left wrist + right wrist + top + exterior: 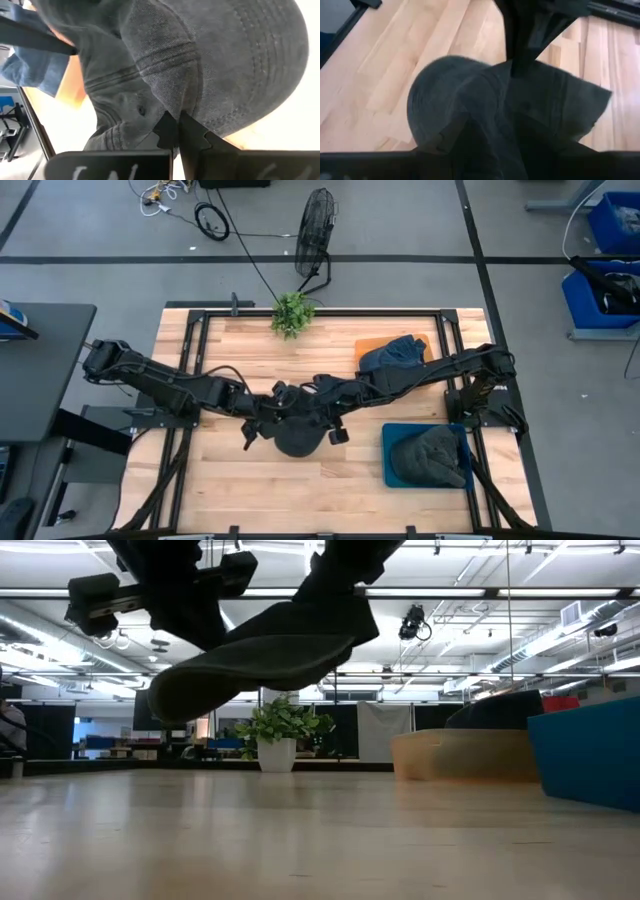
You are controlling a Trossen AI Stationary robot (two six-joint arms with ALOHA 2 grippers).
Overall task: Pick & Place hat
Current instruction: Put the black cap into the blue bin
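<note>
A dark grey cap (298,438) hangs in the air over the middle of the table, between my two arms. In the low view the cap (250,660) is tilted, well above the wood. My left gripper (176,125), also seen from above (268,420), is shut on it from the table's left. My right gripper (325,420) reaches it from the right. In the right wrist view the cap (485,100) takes up the lower middle of the picture and covers that gripper's fingers. My left gripper pinches a fold of the crown's cloth (175,107) between its two fingertips, near where the stitched brim (260,50) begins. The cap is lifted clear of the table and tilted. My right gripper meets the cap at its higher side (340,615). The cap itself hides the place of contact, so the part cannot be told.
A blue tray (392,470) at the table's near right holds a grey-green cap (430,455). An orange tray (368,344) at the far right holds a dark blue cap (393,352). A small potted plant (292,312) stands at the far edge. Bare wood lies at the near left.
</note>
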